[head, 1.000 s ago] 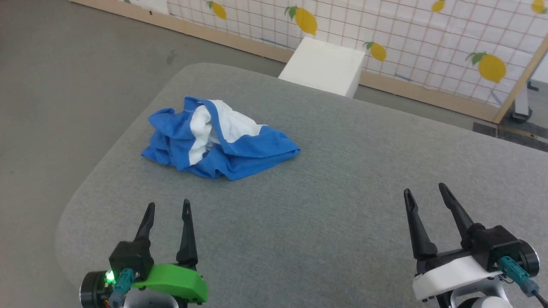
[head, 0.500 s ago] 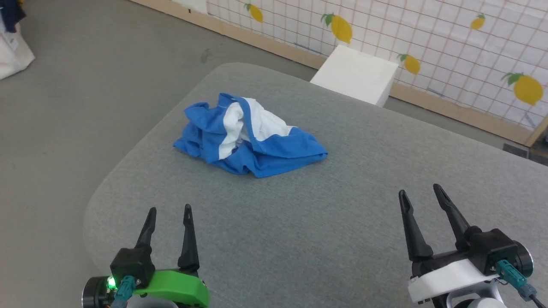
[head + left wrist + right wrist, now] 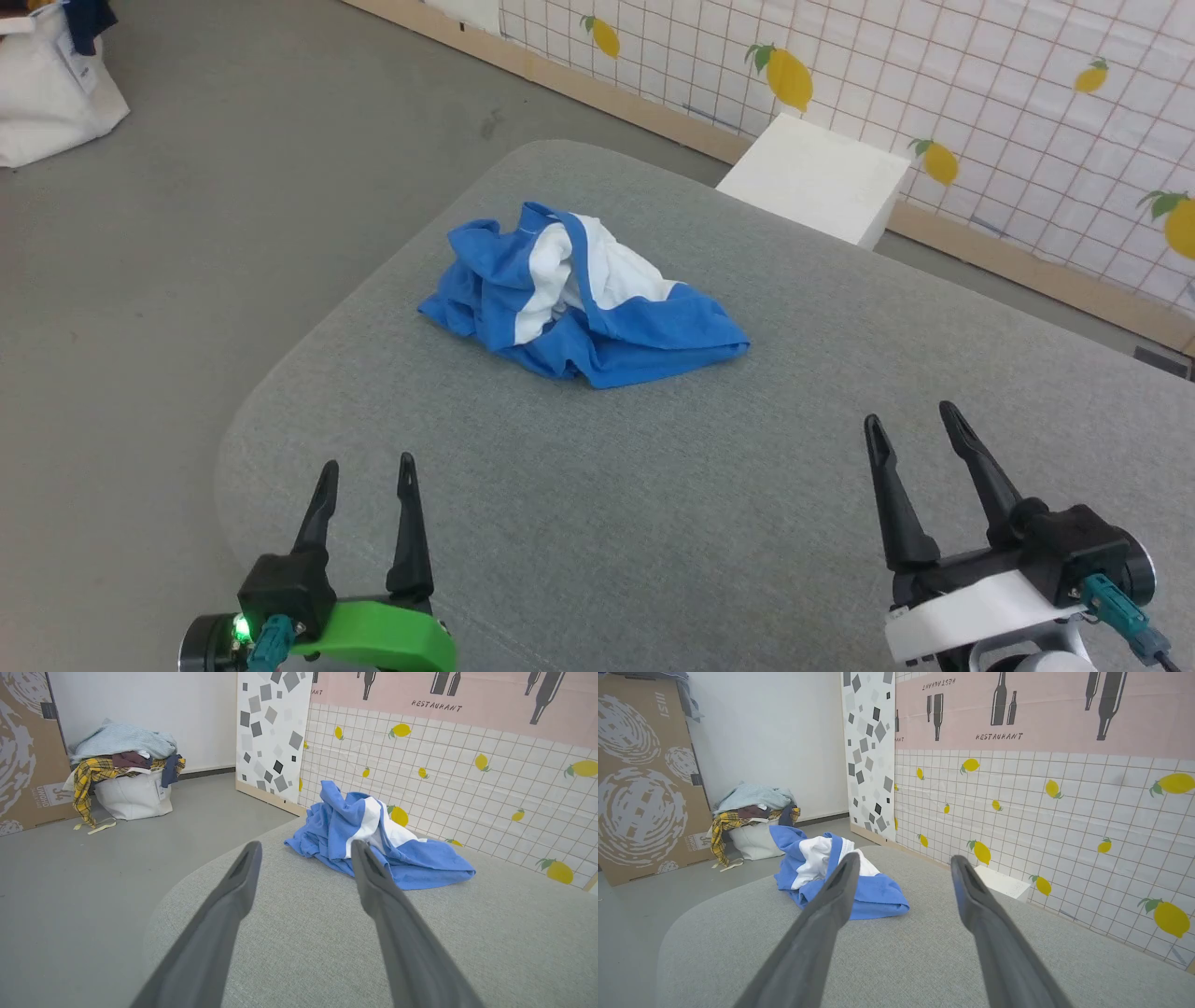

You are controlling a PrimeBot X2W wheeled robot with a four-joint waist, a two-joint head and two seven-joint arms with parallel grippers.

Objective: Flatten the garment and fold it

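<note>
The garment (image 3: 583,294) lies crumpled in a heap on the far left part of the grey padded table (image 3: 709,485), blue folds wrapped around a white panel. It also shows ahead of the fingers as the garment (image 3: 373,844) and the garment (image 3: 831,872). My left gripper (image 3: 367,467) hovers open near the table's front left, well short of the heap. My right gripper (image 3: 913,413) is open at the front right, farther from the cloth. Nothing is between either pair of fingers.
A white box (image 3: 817,177) stands on the floor behind the table, against a lemon-patterned partition (image 3: 980,103). A white bag piled with clothes (image 3: 126,784) sits on the floor to the left, by a cardboard box (image 3: 23,751). The table's rounded left edge (image 3: 243,429) is near my left gripper.
The camera has turned left, so the whole scene has shifted right in the head view. The garment has not moved on the table, and both grippers keep their open pose.
</note>
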